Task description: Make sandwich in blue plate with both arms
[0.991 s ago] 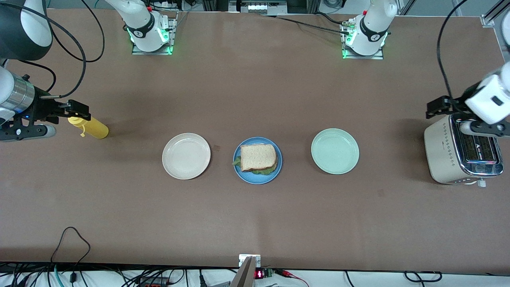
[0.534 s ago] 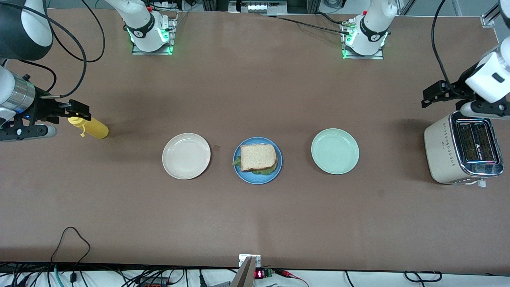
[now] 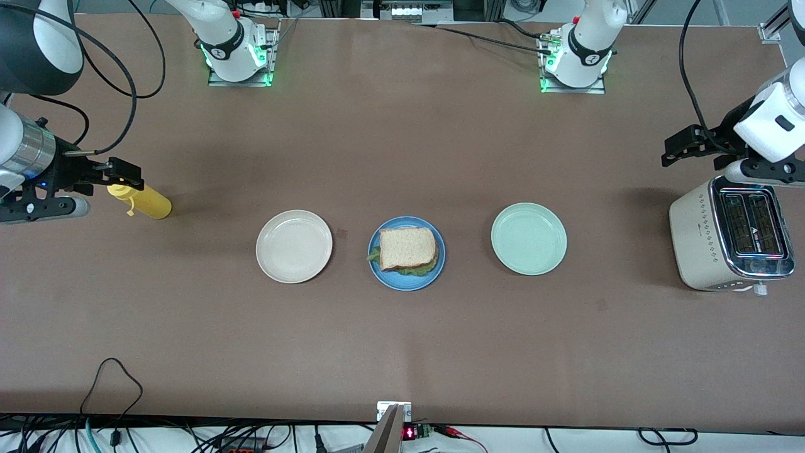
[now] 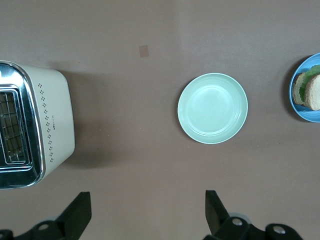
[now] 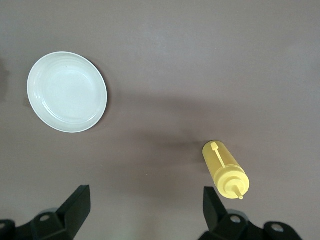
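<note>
Nearest us, the sandwich sits assembled on the blue plate at the middle of the worktop, so we judge the task done. The beige plate at its nine o'clock and the green plate at its three o'clock lie bare. Up in the air, our right gripper hangs over the yellow bottle, fingers apart; our left gripper hovers beside the toaster, fingers apart, both parked clear of the food.

Both arms are white with black joint bands; green lights glow at their bases. Black cables run along them. The left pincer is black under a white wrist block; the right pincer is black, next to a silver cuff.
</note>
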